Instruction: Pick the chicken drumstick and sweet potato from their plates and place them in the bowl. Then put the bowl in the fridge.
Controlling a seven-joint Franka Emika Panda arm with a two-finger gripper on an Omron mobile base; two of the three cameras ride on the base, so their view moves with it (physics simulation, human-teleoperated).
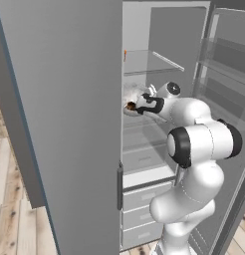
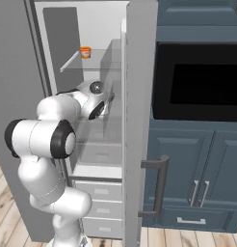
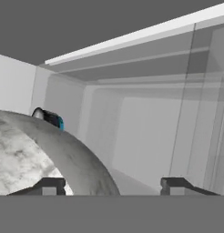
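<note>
The gripper (image 3: 113,184) stands released, its jaws apart astride the rim of the bowl (image 3: 45,154). The mottled bowl sits on a clear shelf inside the open fridge (image 1: 64,124), above the lower drawers (image 1: 142,199).

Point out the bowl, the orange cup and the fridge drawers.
bowl (image 3: 22,154): hand view, mottled inside wall.
orange cup (image 2: 85,52): right base view, its side.
fridge drawers (image 1: 142,196): left base view, top drawer's front.

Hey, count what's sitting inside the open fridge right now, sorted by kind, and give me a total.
Glossy white bowl with grey mottling: 1
Small orange container on the upper clear shelf: 1
Small dark object with a teal end, behind the bowl: 1
Total: 3
</note>
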